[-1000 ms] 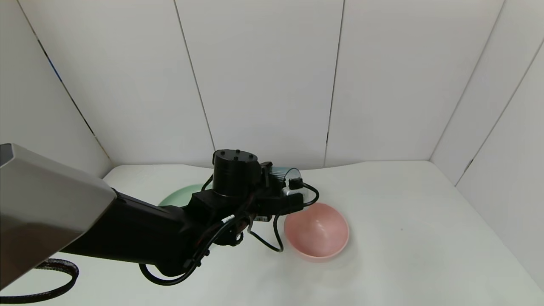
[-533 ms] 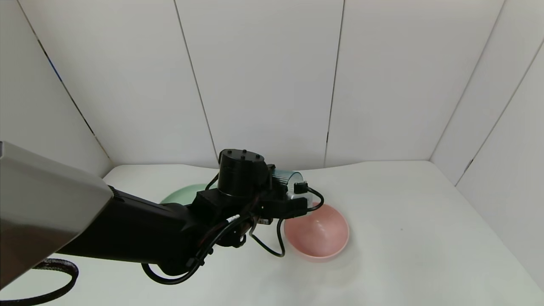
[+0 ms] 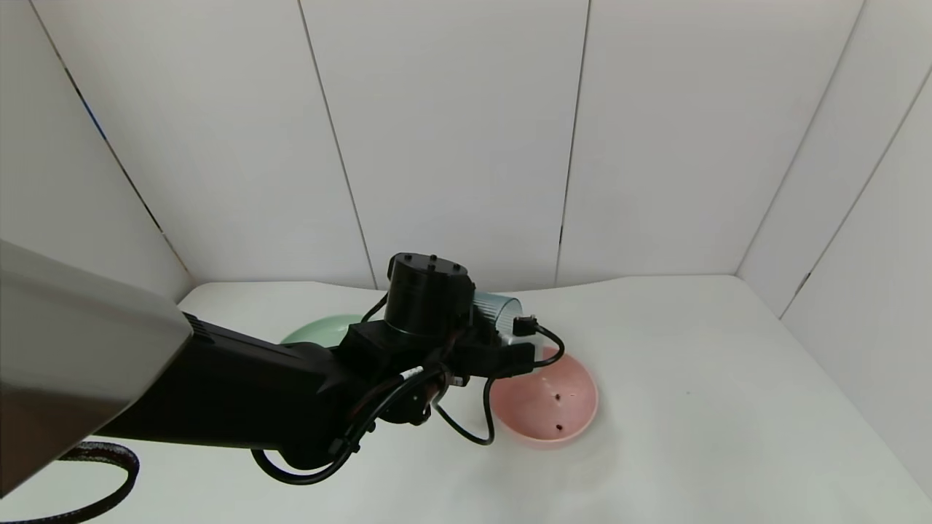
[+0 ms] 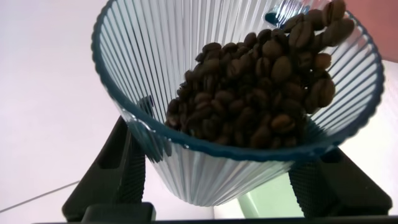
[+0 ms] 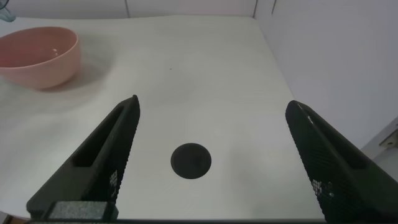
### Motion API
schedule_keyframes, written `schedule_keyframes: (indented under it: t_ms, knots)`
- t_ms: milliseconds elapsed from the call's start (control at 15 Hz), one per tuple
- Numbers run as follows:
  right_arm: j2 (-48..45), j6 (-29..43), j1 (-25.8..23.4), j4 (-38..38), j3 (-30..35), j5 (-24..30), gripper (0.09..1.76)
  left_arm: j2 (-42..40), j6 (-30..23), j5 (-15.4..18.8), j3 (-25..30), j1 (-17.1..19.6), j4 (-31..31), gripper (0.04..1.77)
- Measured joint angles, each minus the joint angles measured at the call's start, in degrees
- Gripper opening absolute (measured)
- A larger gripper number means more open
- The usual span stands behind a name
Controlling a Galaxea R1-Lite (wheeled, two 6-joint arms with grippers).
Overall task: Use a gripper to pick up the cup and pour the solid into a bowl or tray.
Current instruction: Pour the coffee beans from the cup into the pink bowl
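Observation:
My left gripper (image 4: 224, 180) is shut on the ribbed blue-grey cup (image 4: 205, 174), its black fingers (image 4: 118, 168) on either side of the cup. In the head view the cup (image 3: 501, 308) is tipped on its side, mouth toward the pink bowl (image 3: 575, 422), behind my left wrist (image 3: 426, 295). The brown beans (image 4: 261, 99) have slid in a heap to the cup's rim. Two beans (image 3: 558, 397) lie inside the bowl. My right gripper (image 5: 211, 155) is open and empty, low over the table to the right of the bowl (image 5: 37, 56).
A pale green bowl (image 3: 320, 331) lies on the table to the left of the pink bowl, partly behind my left arm. A round black mark (image 5: 191, 160) is on the white table under my right gripper. White walls close in the table at the back and on both sides.
My left arm has moved right and tipped the cup further over the bowl. Two beans now lie in the bowl, which was empty before.

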State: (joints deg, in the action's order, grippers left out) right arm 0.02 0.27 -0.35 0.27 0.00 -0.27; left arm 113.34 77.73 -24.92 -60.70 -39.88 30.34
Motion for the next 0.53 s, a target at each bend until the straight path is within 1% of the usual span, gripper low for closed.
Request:
schedule_keyframes:
  t_ms: [200,533]
  knots:
    - [0.0,0.0,0.02,0.0,0.0,0.02,1.71,0.23,0.33,-0.77,-1.05,-0.74,-2.29,1.29]
    - [0.0,0.0,0.0,-0.02,0.0,0.0,1.71,0.45,1.49,-4.49,-3.99,-2.1,-7.63,1.29]
